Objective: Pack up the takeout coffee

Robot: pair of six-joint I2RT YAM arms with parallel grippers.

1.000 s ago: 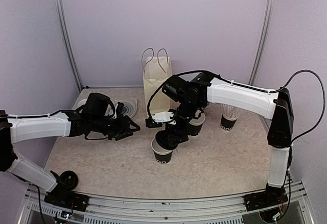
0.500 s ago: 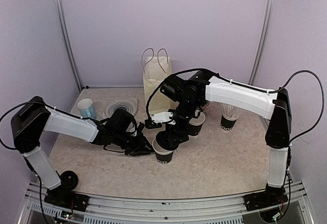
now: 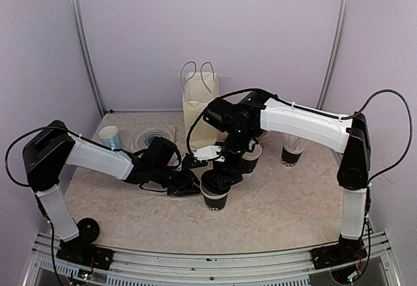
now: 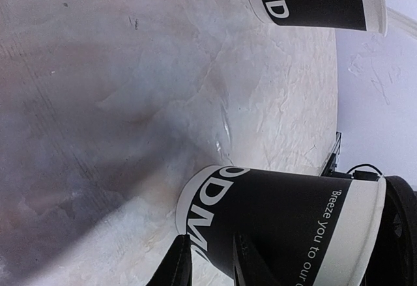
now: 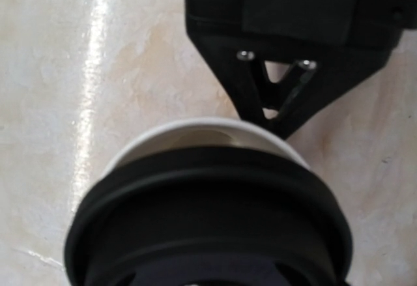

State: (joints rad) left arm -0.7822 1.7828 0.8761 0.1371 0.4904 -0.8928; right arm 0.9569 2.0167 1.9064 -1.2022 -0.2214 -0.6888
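A blue cup [image 3: 111, 137] is standing at the far left. The left gripper [image 3: 193, 186] is lying low beside the near coffee cup [image 3: 215, 199], its jaws showing only a narrow gap and its fingertips [image 4: 180, 268] sitting at the cup's base. Whether they are touching it I cannot tell. That cup is standing mid-table, in front of the bag [image 3: 200, 103]. The right gripper [image 3: 218, 180] is hanging directly over it, jaws spread wide and clamping a black lid [image 5: 208, 214]. The lid is lying across the cup's white rim, leaving the edge toward the left gripper uncovered. The second coffee cup [image 3: 250, 161] is standing just behind, and the straw cup [image 3: 290, 154] farther right.
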